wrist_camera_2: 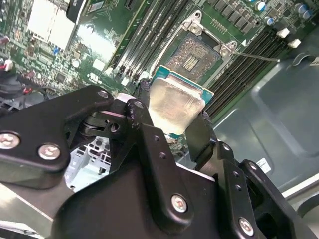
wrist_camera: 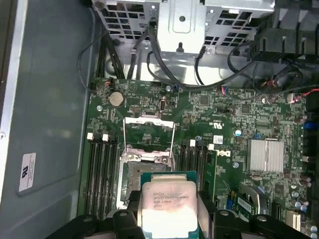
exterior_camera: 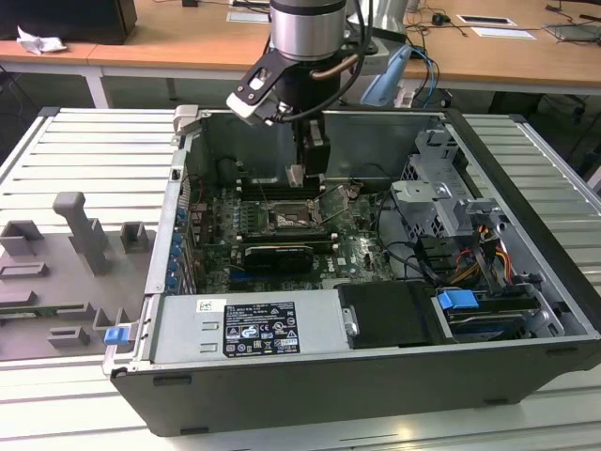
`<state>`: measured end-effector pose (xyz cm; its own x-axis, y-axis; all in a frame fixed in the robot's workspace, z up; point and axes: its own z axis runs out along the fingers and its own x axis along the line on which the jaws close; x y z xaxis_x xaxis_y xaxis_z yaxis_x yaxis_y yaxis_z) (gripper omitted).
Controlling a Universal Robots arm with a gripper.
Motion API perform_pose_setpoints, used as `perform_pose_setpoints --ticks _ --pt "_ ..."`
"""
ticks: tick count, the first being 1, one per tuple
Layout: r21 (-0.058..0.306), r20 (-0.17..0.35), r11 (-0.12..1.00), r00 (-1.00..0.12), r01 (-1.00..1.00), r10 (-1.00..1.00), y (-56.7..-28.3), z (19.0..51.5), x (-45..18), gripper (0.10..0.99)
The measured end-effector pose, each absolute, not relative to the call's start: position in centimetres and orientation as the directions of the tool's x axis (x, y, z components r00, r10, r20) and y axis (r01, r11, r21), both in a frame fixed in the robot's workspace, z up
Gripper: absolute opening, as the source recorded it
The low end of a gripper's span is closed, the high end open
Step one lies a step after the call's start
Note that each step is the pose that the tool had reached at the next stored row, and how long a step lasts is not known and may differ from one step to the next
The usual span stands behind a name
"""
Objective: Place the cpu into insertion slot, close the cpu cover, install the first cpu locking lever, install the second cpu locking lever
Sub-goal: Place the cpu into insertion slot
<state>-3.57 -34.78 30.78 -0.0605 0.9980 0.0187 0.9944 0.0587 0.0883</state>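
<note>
My gripper (wrist_camera_2: 172, 124) is shut on the cpu (wrist_camera_2: 175, 105), a small square chip with a pale metal face, gripped by two opposite edges between black fingers (wrist_camera_2: 144, 124). It hangs just above the insertion slot (wrist_camera_2: 192, 52), whose contact field lies uncovered. In the first wrist view the cpu (wrist_camera: 167, 201) overlaps part of the slot (wrist_camera: 129, 177). The cpu cover (wrist_camera: 148, 132), a silver frame with a cut-out centre, is swung open on the far side. A thin wire lever (wrist_camera_2: 254, 56) sticks out beside the socket. The exterior view shows the gripper (exterior_camera: 299, 177) low inside the open case, over the slot (exterior_camera: 286, 218).
Long black memory slots (wrist_camera: 102, 174) flank the socket on both sides. A finned heatsink (wrist_camera: 265, 155) and a graphics card (exterior_camera: 277, 256) sit nearby. The drive cage (exterior_camera: 437, 188) with cables stands at the exterior view's right, and the power supply (exterior_camera: 249, 329) is in front. Case walls (exterior_camera: 188, 169) enclose the board.
</note>
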Motion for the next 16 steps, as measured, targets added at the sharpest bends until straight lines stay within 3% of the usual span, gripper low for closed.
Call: perform_pose_setpoints --ticks 16 --pt "0.088 0.019 0.016 -0.018 0.996 1.0 -34.8 29.1 -3.9 0.529"
